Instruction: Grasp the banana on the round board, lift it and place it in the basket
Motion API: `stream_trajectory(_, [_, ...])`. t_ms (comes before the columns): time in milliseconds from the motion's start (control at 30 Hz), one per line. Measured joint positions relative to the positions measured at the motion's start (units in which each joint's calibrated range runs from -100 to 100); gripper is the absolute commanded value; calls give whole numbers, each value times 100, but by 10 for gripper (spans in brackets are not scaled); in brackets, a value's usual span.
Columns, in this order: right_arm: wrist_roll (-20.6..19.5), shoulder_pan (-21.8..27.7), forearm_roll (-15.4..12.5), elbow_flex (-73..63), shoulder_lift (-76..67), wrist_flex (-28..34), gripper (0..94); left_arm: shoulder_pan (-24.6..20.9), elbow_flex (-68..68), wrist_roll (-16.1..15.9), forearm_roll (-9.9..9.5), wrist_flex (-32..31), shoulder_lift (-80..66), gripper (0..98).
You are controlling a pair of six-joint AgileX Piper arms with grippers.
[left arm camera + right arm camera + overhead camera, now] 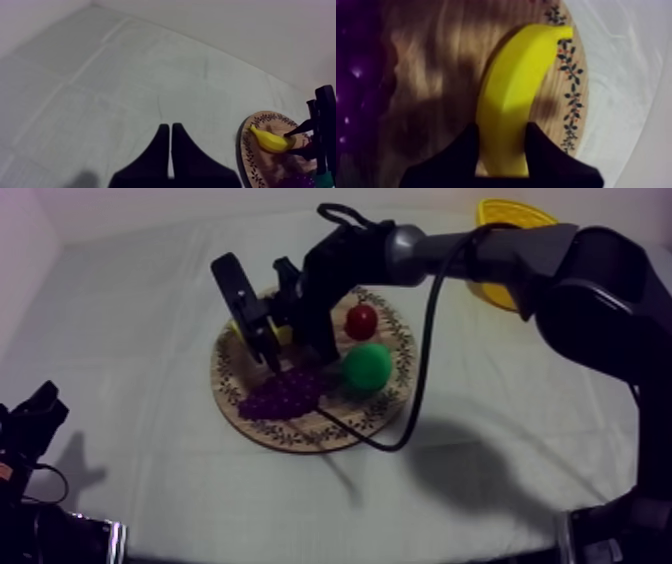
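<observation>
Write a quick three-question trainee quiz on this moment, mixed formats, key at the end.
1. Multiple choice: the right gripper is A) open, with nothing between its fingers; B) closing on the banana; C) shut on nothing.
2. True or false: the banana lies inside the yellow basket.
3. Fill in the blank: the left gripper has its fingers together as a narrow wedge, so it is ____.

Key: 1 B; 2 false; 3 shut.
</observation>
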Motion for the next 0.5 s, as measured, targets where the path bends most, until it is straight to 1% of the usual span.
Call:
stream_trajectory(267, [-11, -12, -46, 122, -206, 135, 227, 0, 0, 0, 0, 0, 0, 1])
stream_trajectory(500, [45, 143, -18, 549, -866, 131, 238, 0, 0, 0, 0, 0, 0, 1])
